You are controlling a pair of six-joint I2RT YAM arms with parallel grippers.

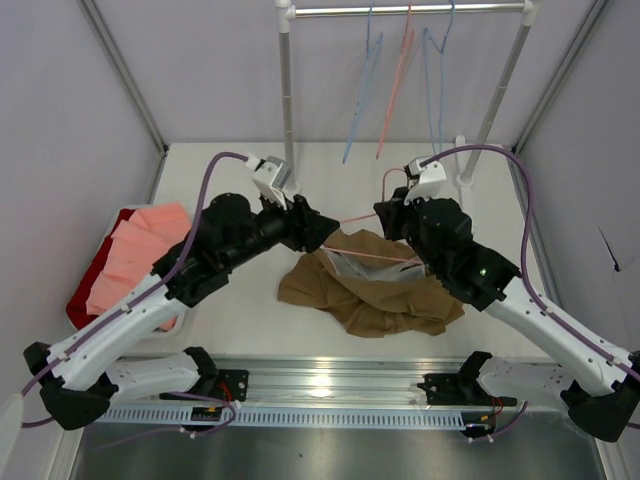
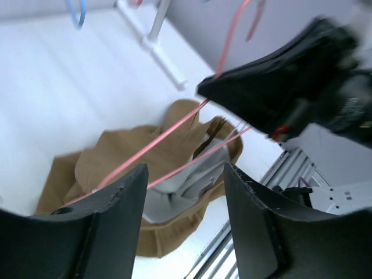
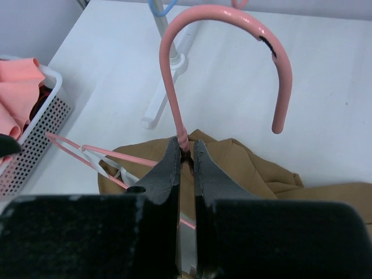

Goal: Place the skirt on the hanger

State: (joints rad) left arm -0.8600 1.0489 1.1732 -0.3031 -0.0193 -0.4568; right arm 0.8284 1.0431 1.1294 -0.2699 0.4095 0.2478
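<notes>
**Pink hanger pinched at the neck over the crumpled skirt**

The tan-brown cloth skirt (image 1: 385, 300) lies in a rumpled heap at the middle of the white table (image 1: 220, 170), with some white lining showing. Just above it is the thin pale-pink wire hanger (image 1: 385, 257). Its long axis runs left to right between the two arms, and its hook rises at the right end, towards the back.

The right gripper (image 3: 186, 152) reaches in from the right with its fingers clamped on the hanger's neck below the hook. The left gripper (image 2: 185, 170) stretches in high from the left. Its fingers (image 2: 116, 203) are spread apart, with the hanger's wires running across the gap.

Bare tabletop lies behind the skirt up to the white clothes rack (image 1: 288, 90), where thin blue hangers (image 1: 365, 90) dangle. The perforated white basket (image 3: 43, 125) of salmon-pink folded garments (image 1: 140, 250) sits at the left edge. The metal rail (image 1: 330, 380) is close in front.
</notes>
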